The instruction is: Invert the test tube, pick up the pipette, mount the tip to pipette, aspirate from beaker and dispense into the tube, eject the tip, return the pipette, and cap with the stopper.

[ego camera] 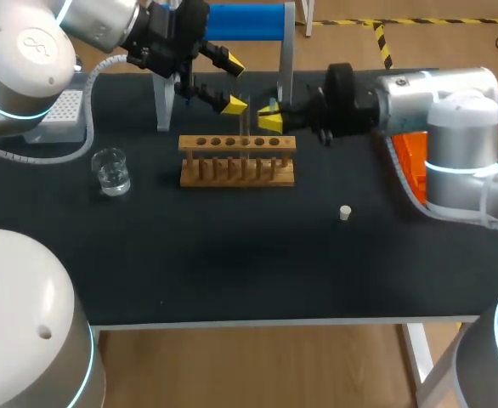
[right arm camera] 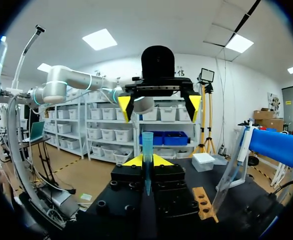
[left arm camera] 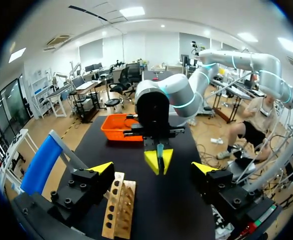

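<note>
Beaker (ego camera: 111,170) left of rack (ego camera: 237,159); stopper (ego camera: 345,212) right, nearer front.

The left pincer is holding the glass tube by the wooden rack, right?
Not quite: the right pincer holds a blue pipette tip, with both yellow tips against it, as the right wrist view shows. The left pincer stands open.

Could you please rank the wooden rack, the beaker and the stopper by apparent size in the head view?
Largest: the wooden rack.
Next: the beaker, clearly smaller.
Smallest: the stopper, a tiny white plug.
</note>
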Robot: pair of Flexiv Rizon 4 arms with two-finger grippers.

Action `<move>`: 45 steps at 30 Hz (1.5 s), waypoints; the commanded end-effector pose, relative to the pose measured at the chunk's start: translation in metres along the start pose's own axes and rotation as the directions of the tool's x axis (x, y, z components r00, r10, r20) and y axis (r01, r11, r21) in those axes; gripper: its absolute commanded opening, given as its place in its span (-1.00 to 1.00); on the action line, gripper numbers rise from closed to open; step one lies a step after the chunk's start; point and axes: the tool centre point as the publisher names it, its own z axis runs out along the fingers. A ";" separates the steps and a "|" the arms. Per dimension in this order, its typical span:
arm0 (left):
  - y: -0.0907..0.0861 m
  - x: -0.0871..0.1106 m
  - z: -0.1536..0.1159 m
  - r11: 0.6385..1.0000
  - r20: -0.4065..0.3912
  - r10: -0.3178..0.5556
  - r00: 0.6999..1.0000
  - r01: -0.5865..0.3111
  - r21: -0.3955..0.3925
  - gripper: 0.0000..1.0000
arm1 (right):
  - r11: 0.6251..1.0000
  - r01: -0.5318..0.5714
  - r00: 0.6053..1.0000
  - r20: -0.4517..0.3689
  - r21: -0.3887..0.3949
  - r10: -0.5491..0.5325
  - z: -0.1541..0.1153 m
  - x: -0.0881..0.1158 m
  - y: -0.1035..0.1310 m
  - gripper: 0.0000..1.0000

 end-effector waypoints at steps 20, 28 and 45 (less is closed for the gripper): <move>0.000 0.000 0.000 1.000 0.001 0.000 1.000 0.000 0.000 1.00 | 0.999 0.042 0.992 0.119 0.014 -0.043 -0.153 0.085 -0.026 -1.00; 0.000 0.000 0.000 1.000 0.001 0.000 1.000 0.000 0.000 1.00 | 0.999 0.040 0.990 0.132 0.022 -0.043 -0.179 0.100 -0.037 -1.00; 0.000 0.000 0.000 1.000 0.001 0.000 1.000 0.000 0.000 1.00 | 1.000 0.023 0.994 0.108 0.014 -0.024 -0.188 0.105 -0.051 -1.00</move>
